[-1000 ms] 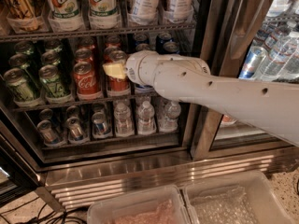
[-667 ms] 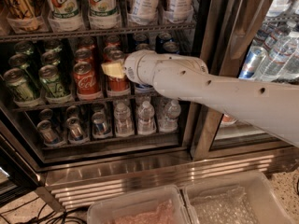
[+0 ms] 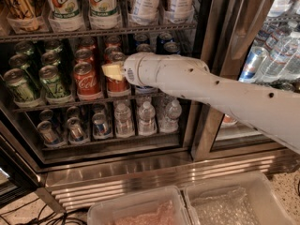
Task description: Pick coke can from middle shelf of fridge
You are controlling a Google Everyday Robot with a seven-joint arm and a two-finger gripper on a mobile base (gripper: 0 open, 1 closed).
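Fridge door open, middle shelf packed tight. Gripper is right at the coke can, probably touching it; can't tell if it's open or closed. Risk: a crooked pull-out knocks the neighbour can just left, or a shallow grip slips.

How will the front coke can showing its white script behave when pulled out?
The coke can looks rigid and smooth, probably slippery. Tall and upright among close neighbours, it may tip. The hand is at the next red can.
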